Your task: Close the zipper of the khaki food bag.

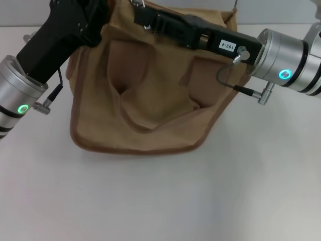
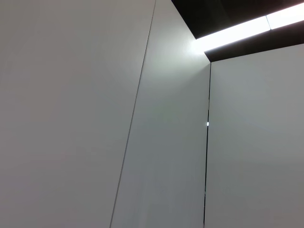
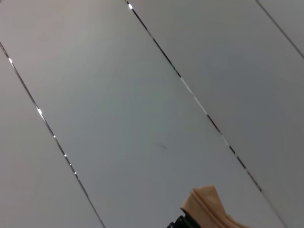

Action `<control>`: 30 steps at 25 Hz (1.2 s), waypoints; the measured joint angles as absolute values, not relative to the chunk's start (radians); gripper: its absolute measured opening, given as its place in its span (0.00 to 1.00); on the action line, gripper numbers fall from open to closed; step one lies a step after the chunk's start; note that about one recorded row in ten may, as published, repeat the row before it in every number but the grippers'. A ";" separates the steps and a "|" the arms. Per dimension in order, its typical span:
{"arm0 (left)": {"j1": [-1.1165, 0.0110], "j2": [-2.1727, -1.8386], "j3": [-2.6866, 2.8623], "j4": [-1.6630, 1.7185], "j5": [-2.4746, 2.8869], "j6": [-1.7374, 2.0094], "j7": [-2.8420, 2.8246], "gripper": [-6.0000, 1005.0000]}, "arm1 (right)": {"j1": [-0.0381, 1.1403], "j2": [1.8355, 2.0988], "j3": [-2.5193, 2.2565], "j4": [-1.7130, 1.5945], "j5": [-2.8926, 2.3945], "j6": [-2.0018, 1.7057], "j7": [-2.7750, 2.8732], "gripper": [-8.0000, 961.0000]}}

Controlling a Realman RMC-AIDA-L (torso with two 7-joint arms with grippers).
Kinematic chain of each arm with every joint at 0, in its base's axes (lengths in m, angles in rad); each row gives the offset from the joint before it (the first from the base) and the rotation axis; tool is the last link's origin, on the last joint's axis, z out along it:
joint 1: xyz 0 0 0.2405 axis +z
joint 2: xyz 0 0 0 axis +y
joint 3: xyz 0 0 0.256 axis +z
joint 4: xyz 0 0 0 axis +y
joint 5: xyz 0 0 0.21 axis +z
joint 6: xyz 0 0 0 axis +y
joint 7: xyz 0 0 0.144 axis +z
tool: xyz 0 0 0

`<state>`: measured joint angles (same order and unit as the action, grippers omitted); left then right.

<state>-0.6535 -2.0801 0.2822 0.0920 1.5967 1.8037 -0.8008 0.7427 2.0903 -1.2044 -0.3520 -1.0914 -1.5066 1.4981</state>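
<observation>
silver arms, black claws, green lights

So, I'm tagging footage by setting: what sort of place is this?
Probably an indoor lab or test room: a bare white table, plain grey wall panels and a ceiling strip light. Only the bag sits there.

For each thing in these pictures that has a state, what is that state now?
khaki food bag: standing on the table, front side sagging inward.
zipper: hidden, open or closed cannot be told.
left gripper: at the bag's top left corner.
right gripper: over the bag's top middle.
</observation>
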 joint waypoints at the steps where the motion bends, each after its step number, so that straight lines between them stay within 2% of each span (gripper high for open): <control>1: -0.653 -2.080 0.282 0.092 1.597 1.804 -0.801 0.03 | 0.741 2.090 -1.207 -0.350 -1.084 -1.506 1.487 0.46; 6: -0.653 -2.080 0.282 0.092 1.597 1.804 -0.801 0.03 | 0.746 2.091 -1.216 -0.350 -1.086 -1.506 1.484 0.30; 11: -0.654 -2.080 0.282 0.092 1.597 1.804 -0.801 0.03 | 0.744 2.091 -1.221 -0.353 -1.086 -1.503 1.486 0.07; 17: -0.653 -2.080 0.282 0.092 1.597 1.804 -0.801 0.03 | 0.729 2.089 -1.213 -0.349 -1.083 -1.482 1.493 0.01; 30: -0.651 -2.080 0.279 0.092 1.597 1.804 -0.801 0.04 | 0.676 2.083 -1.210 -0.356 -1.081 -1.469 1.515 0.01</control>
